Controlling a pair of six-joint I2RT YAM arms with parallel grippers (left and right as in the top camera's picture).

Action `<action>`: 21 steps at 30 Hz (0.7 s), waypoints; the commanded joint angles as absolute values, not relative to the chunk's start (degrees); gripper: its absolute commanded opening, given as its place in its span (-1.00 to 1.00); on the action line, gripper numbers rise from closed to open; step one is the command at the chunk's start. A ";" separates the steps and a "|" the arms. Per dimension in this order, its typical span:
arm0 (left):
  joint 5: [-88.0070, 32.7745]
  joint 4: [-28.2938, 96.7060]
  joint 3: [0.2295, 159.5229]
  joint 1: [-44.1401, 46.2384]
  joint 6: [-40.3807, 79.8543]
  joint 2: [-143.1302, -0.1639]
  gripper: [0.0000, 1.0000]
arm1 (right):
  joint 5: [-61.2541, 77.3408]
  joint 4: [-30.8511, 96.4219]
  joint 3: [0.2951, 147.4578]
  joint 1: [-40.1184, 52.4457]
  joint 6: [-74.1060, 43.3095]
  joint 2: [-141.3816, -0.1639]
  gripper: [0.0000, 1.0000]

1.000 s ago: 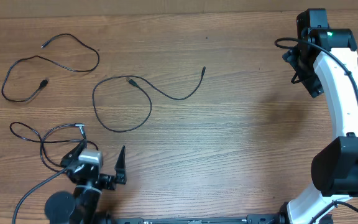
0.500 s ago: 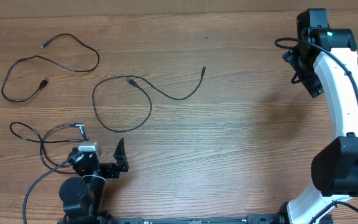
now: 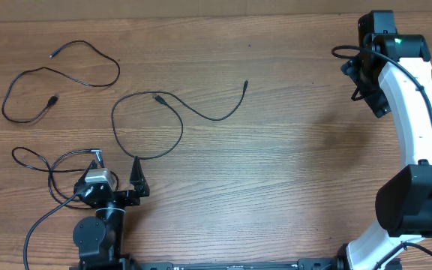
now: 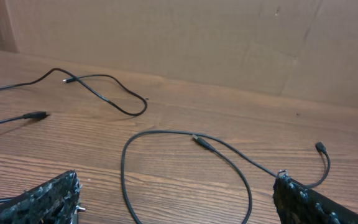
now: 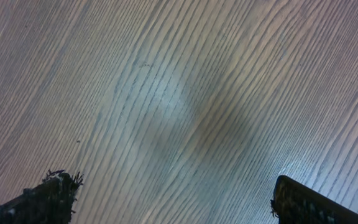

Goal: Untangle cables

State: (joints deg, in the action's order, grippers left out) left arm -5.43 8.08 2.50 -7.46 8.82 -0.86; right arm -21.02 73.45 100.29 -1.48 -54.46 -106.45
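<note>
We see a table of brown wood, its grain running in fine streaks and its finish smooth, with a soft sheen where light falls. The three cables are sheathed in matt black plastic or rubber, and one ends in a silvery metal tip. Behind them stands a wall of plain, matt brown cardboard. The fingers of the left gripper are black, rough and grainy, as are those of the right gripper. The right arm wears a glossy white plastic shell with matt black joints.
</note>
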 commanded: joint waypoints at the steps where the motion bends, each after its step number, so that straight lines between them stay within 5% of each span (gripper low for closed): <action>1: -3.55 7.79 1.91 -6.72 7.46 -0.19 0.99 | -21.80 73.30 101.60 -1.67 -55.11 -106.10 1.00; 21: -2.35 4.21 0.23 -6.72 9.85 -0.16 0.99 | -21.80 73.30 101.60 -1.67 -55.09 -106.10 1.00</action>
